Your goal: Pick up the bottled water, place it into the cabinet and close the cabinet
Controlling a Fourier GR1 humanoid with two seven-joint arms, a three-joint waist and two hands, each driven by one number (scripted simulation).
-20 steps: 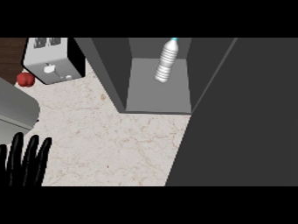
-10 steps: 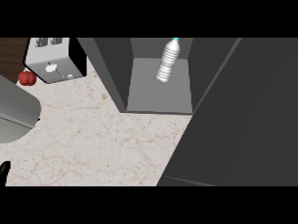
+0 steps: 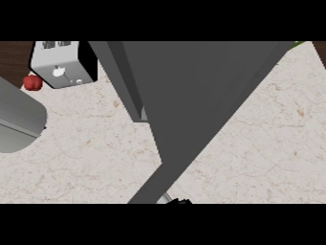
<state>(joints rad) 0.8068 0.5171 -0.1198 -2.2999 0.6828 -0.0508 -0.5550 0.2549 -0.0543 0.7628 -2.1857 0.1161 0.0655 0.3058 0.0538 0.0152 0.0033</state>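
Hiding nearly the whole cabinet (image 3: 121, 72) opening, the dark door (image 3: 201, 105) has swung partway but still stands well open, which suggests the closing step. The bottled water is not visible, presumably hidden inside behind it. Only a black sliver of what is probably the right hand (image 3: 179, 201) shows at the door's lower tip; I cannot tell its pose.

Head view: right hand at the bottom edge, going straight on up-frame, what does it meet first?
Likely the cabinet door: the right hand shows as a sliver just under the door's lower tip. Depth unclear.
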